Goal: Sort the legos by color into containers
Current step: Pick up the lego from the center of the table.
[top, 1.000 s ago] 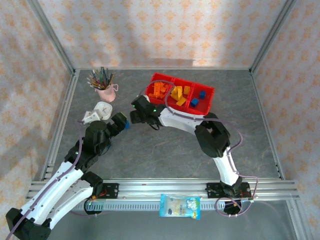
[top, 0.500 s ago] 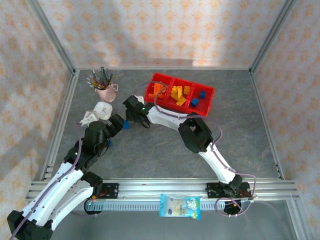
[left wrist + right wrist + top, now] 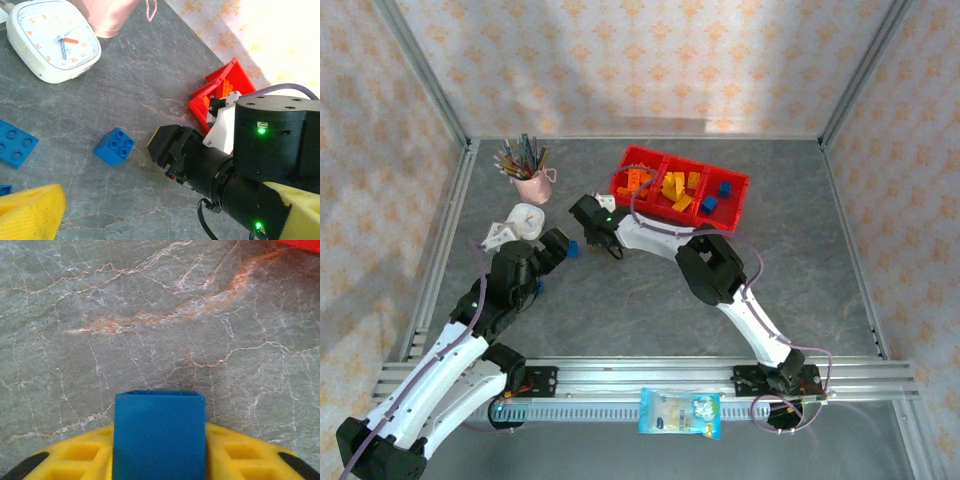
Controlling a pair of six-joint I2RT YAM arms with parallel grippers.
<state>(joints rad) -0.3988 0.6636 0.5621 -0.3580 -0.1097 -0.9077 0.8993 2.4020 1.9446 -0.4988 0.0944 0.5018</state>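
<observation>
The red containers [image 3: 741,186] stand at the back right, holding orange legos [image 3: 638,180], yellow legos [image 3: 675,188] and blue legos [image 3: 715,200], one colour per bin. In the right wrist view, my right gripper [image 3: 159,432] is shut on a blue brick [image 3: 159,440], both yellow pads against its sides. From above, the right gripper [image 3: 584,232] reaches left beside a blue brick [image 3: 573,247]. In the left wrist view a blue brick [image 3: 114,145] lies studs up, just left of the right gripper's fingertip [image 3: 162,142]; whether it is the same brick I cannot tell. My left gripper [image 3: 558,243] hangs open nearby. A flat blue brick [image 3: 15,142] lies apart.
A white clock [image 3: 525,218] and a pink cup of pencils [image 3: 530,180] stand at the back left. The tray's corner [image 3: 220,87] shows behind the right arm. A snack packet [image 3: 680,412] lies on the front rail. Metal posts and papered walls enclose the table.
My right arm has come down to the blue brick, and its jaws have closed. The left arm has barely moved and stays open.
</observation>
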